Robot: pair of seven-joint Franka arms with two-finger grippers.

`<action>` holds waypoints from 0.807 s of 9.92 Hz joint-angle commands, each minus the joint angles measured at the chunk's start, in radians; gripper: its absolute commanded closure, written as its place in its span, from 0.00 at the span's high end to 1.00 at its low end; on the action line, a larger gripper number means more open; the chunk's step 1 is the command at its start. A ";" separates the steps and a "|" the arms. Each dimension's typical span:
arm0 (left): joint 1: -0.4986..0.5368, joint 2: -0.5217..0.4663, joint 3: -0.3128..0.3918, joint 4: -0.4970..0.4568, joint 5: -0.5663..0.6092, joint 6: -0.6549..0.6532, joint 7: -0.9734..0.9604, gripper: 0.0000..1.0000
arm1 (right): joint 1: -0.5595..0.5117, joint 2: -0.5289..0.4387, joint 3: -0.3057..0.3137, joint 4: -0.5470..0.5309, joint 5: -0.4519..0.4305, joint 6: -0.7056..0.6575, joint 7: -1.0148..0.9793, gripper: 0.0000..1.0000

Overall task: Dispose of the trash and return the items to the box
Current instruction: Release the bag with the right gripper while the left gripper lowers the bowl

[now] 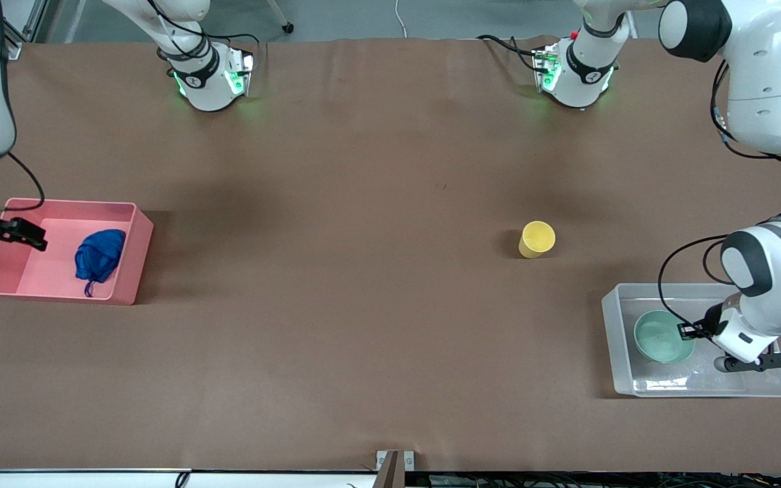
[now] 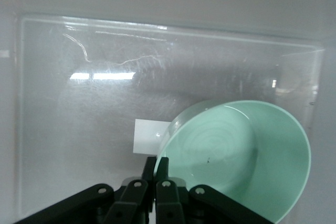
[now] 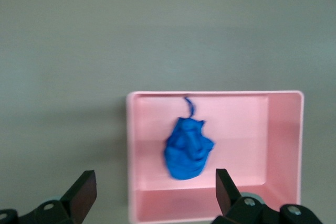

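Nearest the camera sits our clear box (image 1: 695,379), at the left arm's end of the table. Inside it our left gripper (image 2: 155,167) pinches the rim of the mint-green bowl (image 1: 663,335), which tilts above the bottom. Released too soon, it could roll. The yellow cup (image 1: 536,239) stands on the table, farther from the camera. Our right gripper (image 1: 21,232), fingers spread, hangs over the pink bin (image 1: 126,271) holding the blue wad (image 1: 99,256).
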 commanded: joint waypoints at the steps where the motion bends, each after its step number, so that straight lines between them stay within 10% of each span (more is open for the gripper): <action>1: -0.001 0.038 0.005 0.018 -0.015 0.011 0.014 0.13 | 0.083 -0.041 -0.003 0.118 0.006 -0.197 0.155 1.00; 4: -0.007 -0.104 -0.003 0.003 -0.003 -0.007 0.013 1.00 | 0.050 -0.041 -0.023 0.392 0.094 -0.491 0.127 1.00; 8: -0.015 -0.432 -0.103 -0.154 0.083 -0.233 -0.009 1.00 | 0.010 -0.040 -0.020 0.382 0.136 -0.499 0.062 1.00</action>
